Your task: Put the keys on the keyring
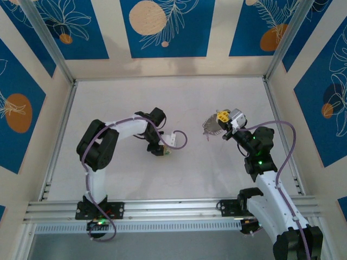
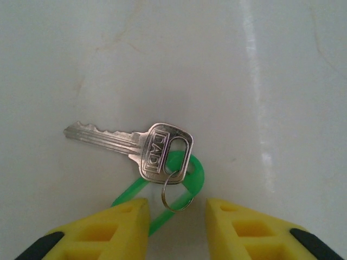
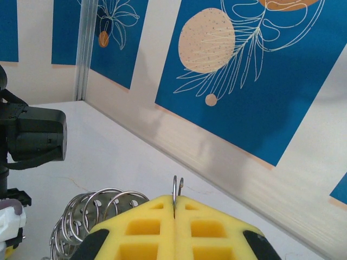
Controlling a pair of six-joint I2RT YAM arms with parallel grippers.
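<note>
The key (image 2: 108,141) is silver and lies flat on the white table, its blade pointing left. A small split ring (image 2: 176,196) joins its head to a green plastic tag (image 2: 198,172) underneath. My left gripper (image 2: 176,208) hangs open over it; the yellow fingers (image 2: 116,227) stand either side of the split ring, and the left one overlaps the tag. My right gripper (image 3: 174,201) is shut on the keyring's thin wire (image 3: 174,187), whose two ends poke out between the pads. Silvery loops (image 3: 92,208) hang from the keyring to the left. From above, the right gripper (image 1: 223,117) holds the keyring (image 1: 210,128) off the table.
The left arm (image 1: 116,132) reaches toward the table's middle with its gripper (image 1: 161,151) pointing down. Blue-patterned walls and an aluminium frame (image 1: 59,135) enclose the white table. A black arm part (image 3: 35,135) shows at the left of the right wrist view.
</note>
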